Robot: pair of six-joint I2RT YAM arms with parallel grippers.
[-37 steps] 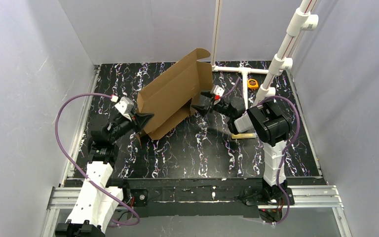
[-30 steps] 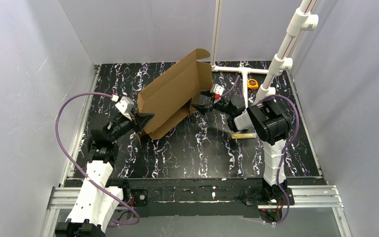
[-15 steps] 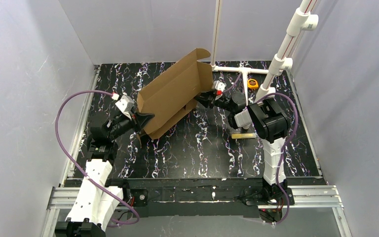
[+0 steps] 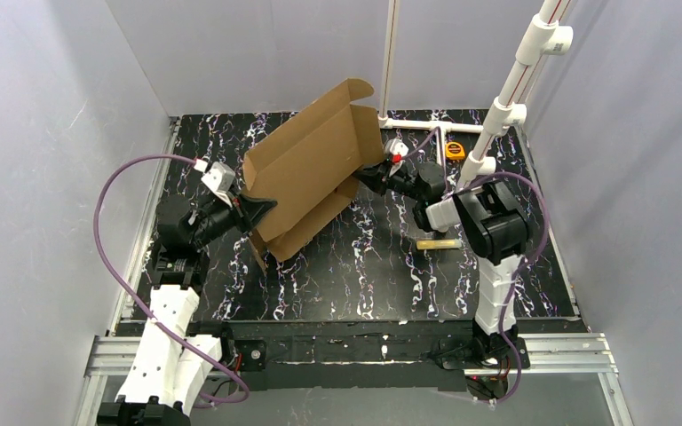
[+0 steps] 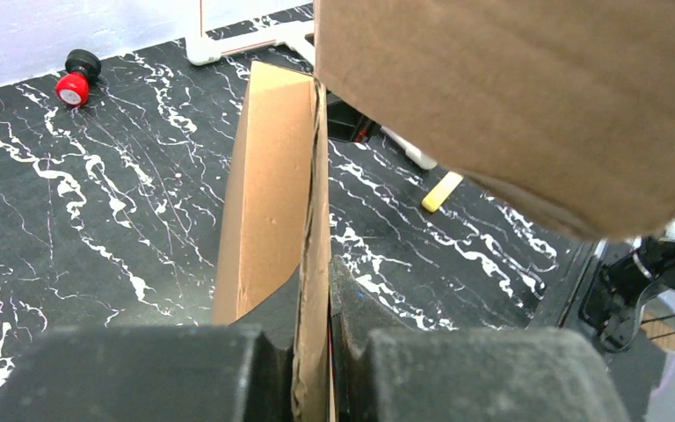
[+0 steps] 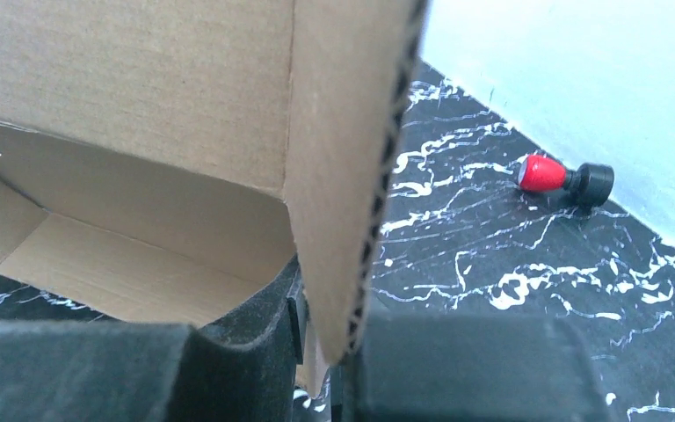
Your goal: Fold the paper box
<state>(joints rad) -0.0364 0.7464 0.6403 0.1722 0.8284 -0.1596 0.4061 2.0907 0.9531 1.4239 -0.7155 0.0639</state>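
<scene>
The plain brown corrugated cardboard box [image 4: 306,173] is uniform tan. The flat table top [image 4: 364,266] is black with white marble veining. A small red-and-black plastic knob [image 6: 562,176] lies by a table edge. An orange round tape measure [image 4: 455,149] sits near the far right corner.

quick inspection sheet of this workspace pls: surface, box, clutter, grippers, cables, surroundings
surface: black marbled table top, white streaks, no spills seen
job's things: paper box partly folded, tilted, held between both arms, flaps open
clutter: yellow tape measure far right; pale stick by the right arm; small red and black object near the wall
grippers: left gripper jaws shut on a box edge; right gripper jaws shut on a box wall
cables: left purple cable loops wide; right purple cable arcs over its arm
surroundings: grey walls, white pipe frame, metal rail
</scene>
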